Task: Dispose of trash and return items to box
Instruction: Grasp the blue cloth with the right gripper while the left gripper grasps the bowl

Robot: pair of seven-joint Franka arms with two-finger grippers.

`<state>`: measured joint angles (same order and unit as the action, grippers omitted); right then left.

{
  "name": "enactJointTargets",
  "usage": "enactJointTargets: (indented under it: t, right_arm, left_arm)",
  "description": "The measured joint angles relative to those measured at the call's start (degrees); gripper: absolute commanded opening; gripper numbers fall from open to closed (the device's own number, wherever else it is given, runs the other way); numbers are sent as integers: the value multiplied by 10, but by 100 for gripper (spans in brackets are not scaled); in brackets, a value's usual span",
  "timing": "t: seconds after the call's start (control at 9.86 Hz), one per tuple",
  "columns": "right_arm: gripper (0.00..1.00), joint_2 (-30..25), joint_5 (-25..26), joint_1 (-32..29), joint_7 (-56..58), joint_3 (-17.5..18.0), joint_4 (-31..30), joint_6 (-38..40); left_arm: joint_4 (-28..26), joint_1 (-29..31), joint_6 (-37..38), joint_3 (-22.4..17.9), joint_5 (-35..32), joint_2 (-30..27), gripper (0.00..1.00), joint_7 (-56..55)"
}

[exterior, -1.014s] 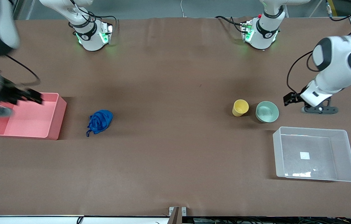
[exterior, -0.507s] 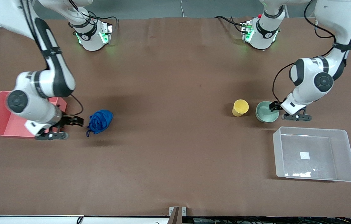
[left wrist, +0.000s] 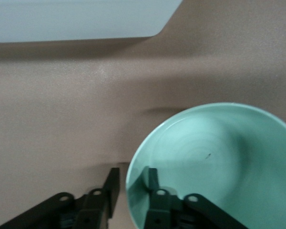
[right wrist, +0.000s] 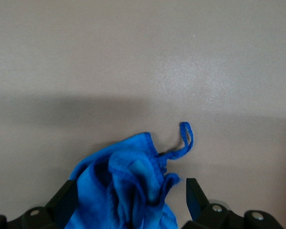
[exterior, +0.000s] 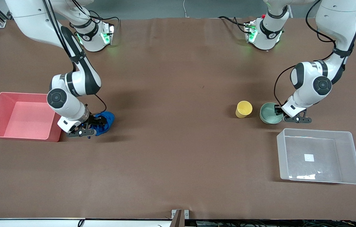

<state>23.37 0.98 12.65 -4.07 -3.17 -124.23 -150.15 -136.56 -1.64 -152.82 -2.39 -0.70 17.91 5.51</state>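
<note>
The blue trash wad (exterior: 106,119) lies on the table beside the pink bin. My right gripper (exterior: 97,123) is down over it, open, with one finger on each side of the wad (right wrist: 124,191) and its loose loop (right wrist: 186,138) sticking out past the fingers. The mint-green bowl (exterior: 269,113) stands beside the yellow cup (exterior: 243,109). My left gripper (exterior: 278,110) is closing and straddles the bowl's rim, one finger inside the bowl (left wrist: 214,162) and one outside. The clear box (exterior: 280,151) stands nearer to the front camera than the bowl.
The pink bin (exterior: 53,126) stands at the right arm's end of the table, right next to the right wrist. A corner of the clear box (left wrist: 76,19) shows in the left wrist view. Open brown table lies between the wad and the cup.
The right gripper has swung from over the pink bin down onto the blue wad. The left gripper has moved in from beside the bowl to straddle its rim.
</note>
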Motion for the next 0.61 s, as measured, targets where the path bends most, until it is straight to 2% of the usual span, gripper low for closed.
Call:
enactJointTargets:
  t: [0.1, 0.3, 0.41, 0.61]
  right_arm:
    - [99, 8, 0, 0, 0, -2, -16, -31]
    - [26, 17, 0, -1, 0, -3, -24, -38]
    - [4, 17, 0, -1, 0, -3, -24, -38]
    - [1, 17, 0, -1, -17, -3, -22, -35]
  left_arm:
    - [-1, 1, 0, 0, 0, -6, 0, 0]
    - [-10, 1, 12, 0, 0, -42, 0, 0]
    - [-12, 1, 53, 0, 0, -75, 0, 0]
    - [-6, 1, 128, 0, 0, -154, 0, 1]
